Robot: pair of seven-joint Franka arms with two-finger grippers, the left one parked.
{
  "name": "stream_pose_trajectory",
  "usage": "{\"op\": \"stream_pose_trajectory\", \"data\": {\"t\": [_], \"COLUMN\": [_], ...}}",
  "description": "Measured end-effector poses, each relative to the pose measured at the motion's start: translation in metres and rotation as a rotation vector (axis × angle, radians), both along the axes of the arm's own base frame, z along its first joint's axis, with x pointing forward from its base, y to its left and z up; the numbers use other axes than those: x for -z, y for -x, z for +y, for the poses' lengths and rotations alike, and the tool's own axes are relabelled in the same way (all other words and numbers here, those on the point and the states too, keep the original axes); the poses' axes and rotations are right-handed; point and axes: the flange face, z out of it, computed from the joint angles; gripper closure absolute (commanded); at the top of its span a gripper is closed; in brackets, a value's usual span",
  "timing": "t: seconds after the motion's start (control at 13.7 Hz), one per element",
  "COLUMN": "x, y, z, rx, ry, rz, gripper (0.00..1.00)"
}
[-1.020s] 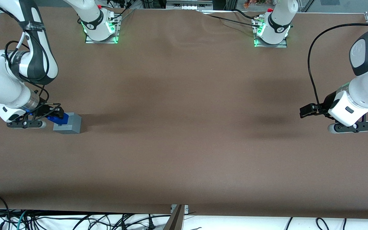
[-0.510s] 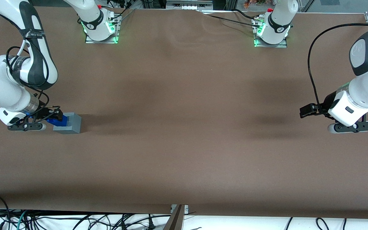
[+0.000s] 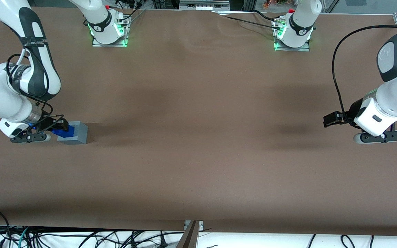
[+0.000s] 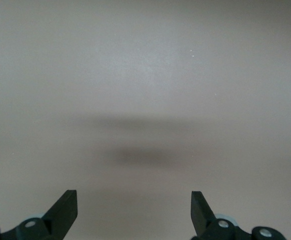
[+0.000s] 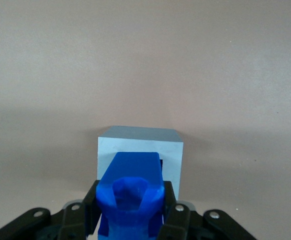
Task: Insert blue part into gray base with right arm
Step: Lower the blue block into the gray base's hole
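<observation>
The gray base (image 3: pixel 76 134) stands on the brown table at the working arm's end. My right gripper (image 3: pixel 60 128) is shut on the blue part (image 3: pixel 63 131) and holds it over the base's top, low against it. In the right wrist view the blue part (image 5: pixel 130 197) sits between the black fingers (image 5: pixel 91 202), its lower end over the base (image 5: pixel 139 150) and its dark square recess (image 5: pixel 161 164). How deep the part sits in the recess is hidden by the part itself.
The brown table (image 3: pixel 198 137) stretches wide toward the parked arm's end. Two arm bases with green lights (image 3: pixel 109 31) (image 3: pixel 292 34) stand at the table's edge farthest from the front camera. Cables hang below the edge nearest the camera.
My right gripper has come down a little with the blue part, and the part now sits lower against the gray base. The base has not moved.
</observation>
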Motion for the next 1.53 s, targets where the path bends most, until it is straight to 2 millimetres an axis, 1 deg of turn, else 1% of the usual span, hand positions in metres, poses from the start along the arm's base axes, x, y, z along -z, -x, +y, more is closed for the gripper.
{"op": "stream_pose_trajectory", "data": {"t": [0.87,1.53], "x": [0.0003,0.002], "y": [0.0011,0.0045], "z": [-0.0039,-0.005], "rx": [-0.018,-0.014], "ry": [-0.004,-0.014], "rz": [0.007,0.051], "gripper": [0.53,0.53]}}
